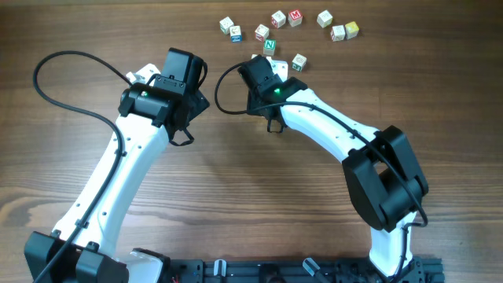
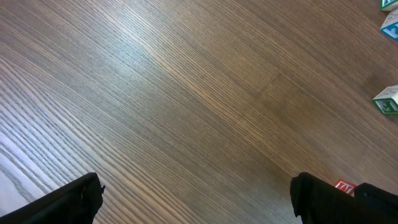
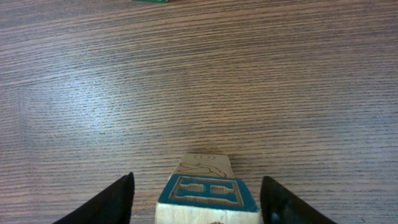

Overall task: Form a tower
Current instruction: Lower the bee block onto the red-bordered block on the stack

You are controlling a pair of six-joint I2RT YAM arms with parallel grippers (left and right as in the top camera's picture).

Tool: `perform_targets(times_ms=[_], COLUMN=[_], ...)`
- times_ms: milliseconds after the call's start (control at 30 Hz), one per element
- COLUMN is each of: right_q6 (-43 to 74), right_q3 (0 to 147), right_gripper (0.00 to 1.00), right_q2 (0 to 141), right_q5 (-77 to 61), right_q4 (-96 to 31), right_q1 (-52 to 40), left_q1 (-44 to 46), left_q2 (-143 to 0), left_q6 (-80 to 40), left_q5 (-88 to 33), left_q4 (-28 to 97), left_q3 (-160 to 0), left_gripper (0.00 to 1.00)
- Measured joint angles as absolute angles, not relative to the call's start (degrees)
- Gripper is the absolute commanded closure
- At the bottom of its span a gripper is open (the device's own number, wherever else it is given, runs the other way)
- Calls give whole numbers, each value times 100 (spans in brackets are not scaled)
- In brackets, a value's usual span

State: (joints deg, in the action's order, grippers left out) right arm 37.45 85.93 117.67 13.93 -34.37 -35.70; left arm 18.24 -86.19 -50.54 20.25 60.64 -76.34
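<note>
Two hands: the right hand (image 3: 198, 186) is down at the tower (image 3: 208, 194); the left hand (image 2: 198, 180) hangs off to its left over the worktop (image 1: 259, 196).
Right hand state: apart, with its black fingers (image 3: 118, 202) standing one on each side of the tower. A strip of wood grain shows between the left finger and the cube. The right finger is just beside the cube; whether it touches is not clear.
Left hand state: spread wide, with bare wood grain between the two finger ends.
Tower: pale wood, set right between the right hand's fingers. The near cube shows a teal-framed face with a blocky carved letter, and a pale face with a line drawing sits just beyond it. A trace of red shows at the bottom edge of the right wrist view. How many cubes it counts I cannot tell.
Tower place: far middle of the worktop, under the right hand, which covers it from overhead.
Nearest cubes: a green N cube (image 1: 269, 45) lies just beyond the right hand and a pale cube (image 1: 299, 61) just to its right.
Far row: eight loose cubes (image 1: 278, 19) are scattered along the far edge, some in close pairs.
By the left hand: a red-marked cube (image 2: 344, 186) peeks out beside its right finger, and a green-faced cube (image 2: 387, 99) lies at the frame's right edge.
</note>
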Motion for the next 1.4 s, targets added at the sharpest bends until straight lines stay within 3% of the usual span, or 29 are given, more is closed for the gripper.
perform_targets(times_ms=[1000, 1333, 1400], right_q6=[3747, 3745, 3745], right_q3=[8595, 8593, 8595], right_gripper=[61, 62, 57], right_q2=[11767, 11767, 11767], right_q5=[1391, 1376, 1376], right_q4=[-3420, -3420, -3417], right_q1=[-3570, -3570, -3570], left_q1=[1824, 1824, 1824], left_q2=[-8619, -8619, -8619], left_q6=[-5057, -5054, -5054], left_q5=[2025, 2025, 2025], left_q4=[6066, 6066, 6066], left_q3=[-7634, -7634, -7634], left_gripper=[0, 0, 0])
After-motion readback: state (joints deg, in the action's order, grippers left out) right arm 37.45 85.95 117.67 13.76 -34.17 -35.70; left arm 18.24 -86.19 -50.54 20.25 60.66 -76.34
